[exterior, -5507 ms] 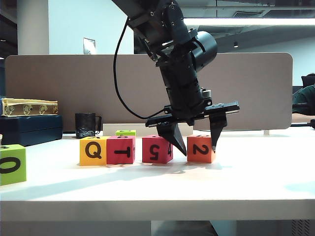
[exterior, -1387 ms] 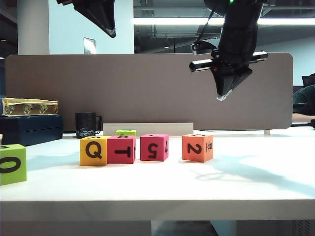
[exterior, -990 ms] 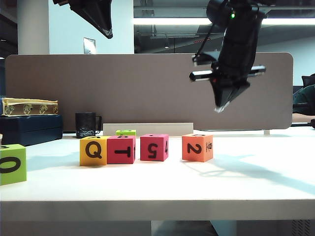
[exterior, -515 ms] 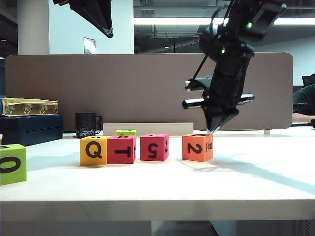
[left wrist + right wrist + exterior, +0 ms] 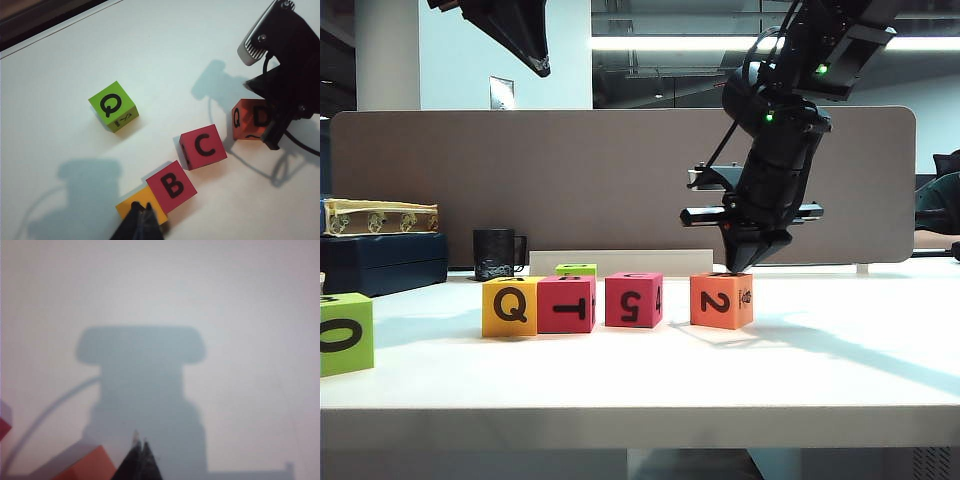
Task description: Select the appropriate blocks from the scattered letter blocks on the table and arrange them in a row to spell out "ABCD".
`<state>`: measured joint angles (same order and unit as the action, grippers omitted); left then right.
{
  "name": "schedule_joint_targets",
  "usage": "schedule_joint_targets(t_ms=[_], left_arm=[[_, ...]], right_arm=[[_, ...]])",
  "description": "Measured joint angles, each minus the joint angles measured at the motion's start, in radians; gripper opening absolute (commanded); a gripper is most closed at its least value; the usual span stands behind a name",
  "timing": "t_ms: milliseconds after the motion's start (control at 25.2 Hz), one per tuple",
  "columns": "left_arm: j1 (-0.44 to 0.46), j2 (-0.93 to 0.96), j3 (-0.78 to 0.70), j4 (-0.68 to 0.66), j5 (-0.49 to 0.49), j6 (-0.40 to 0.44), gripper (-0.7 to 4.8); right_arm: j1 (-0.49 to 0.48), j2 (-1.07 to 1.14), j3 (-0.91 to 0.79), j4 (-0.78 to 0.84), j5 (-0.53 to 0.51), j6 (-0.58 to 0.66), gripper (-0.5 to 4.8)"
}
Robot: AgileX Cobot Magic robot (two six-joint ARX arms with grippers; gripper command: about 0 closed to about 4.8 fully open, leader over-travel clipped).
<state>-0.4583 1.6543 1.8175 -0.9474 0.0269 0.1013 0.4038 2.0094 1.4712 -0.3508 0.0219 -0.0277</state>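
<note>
Lowered: right gripper (image 5: 745, 268), fingers pressed together, onto orange block (image 5: 721, 300). From left wrist: tops B, C, D; from outside, a sideways 2. Left gripper (image 5: 141, 212) pressed together, high.

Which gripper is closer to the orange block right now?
Right. The right gripper is shut, tips just above the orange block; the left gripper is shut, high above the yellow block.

The white table (image 5: 840, 360) carries yellow (image 5: 509, 306), two magenta (image 5: 566, 304), orange (image 5: 721, 300) and, seemingly, two green (image 5: 344, 334) cubes.
</note>
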Motion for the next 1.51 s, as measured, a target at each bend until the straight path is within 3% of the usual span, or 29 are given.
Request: schedule_joint_targets(t_ms=[555, 1506], left_arm=[[0.0, 0.0, 0.0, 0.0, -0.001, 0.018, -0.06], [0.0, 0.0, 0.0, 0.038, -0.001, 0.018, -0.06]], right_arm=[[0.005, 0.0, 0.0, -0.04, -0.172, 0.0, -0.02], [0.054, 0.0, 0.061, 0.077, -0.208, 0.002, -0.02]])
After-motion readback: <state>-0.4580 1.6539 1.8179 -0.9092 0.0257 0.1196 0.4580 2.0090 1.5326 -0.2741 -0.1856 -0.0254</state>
